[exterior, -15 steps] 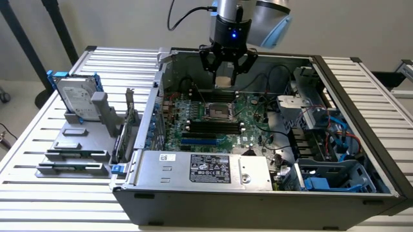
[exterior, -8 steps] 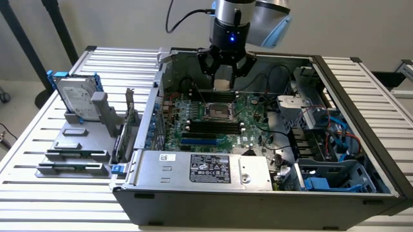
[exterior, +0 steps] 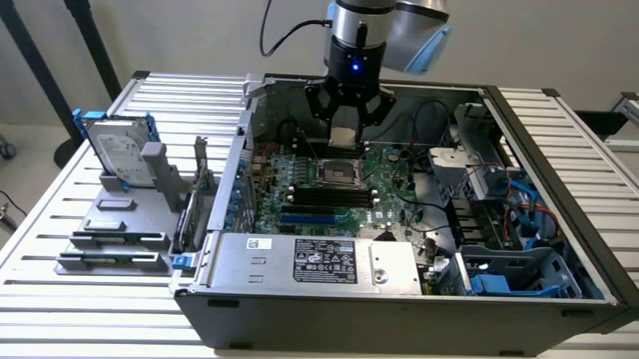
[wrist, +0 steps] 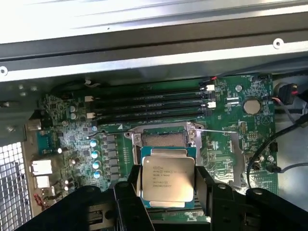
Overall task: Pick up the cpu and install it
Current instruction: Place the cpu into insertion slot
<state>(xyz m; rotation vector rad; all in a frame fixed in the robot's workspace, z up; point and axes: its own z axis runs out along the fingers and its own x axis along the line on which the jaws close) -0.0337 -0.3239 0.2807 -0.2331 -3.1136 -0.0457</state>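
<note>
Landmark: socket [exterior: 337, 173], on the motherboard [exterior: 391, 196] inside the case [exterior: 399, 318].

- My gripper [exterior: 343, 134] hangs above the socket's far edge. The cpu [wrist: 167, 179] is clamped between its fingers, off the socket.
- Memory slots [exterior: 330, 196] lie just beside the socket, on the side nearer the exterior camera. The power supply [exterior: 319, 262] lies nearer again.
- The hard drive [exterior: 118, 153] is outside the case, well apart on the exterior view's left of the socket. It is upright in a stand [exterior: 164, 183].
</note>
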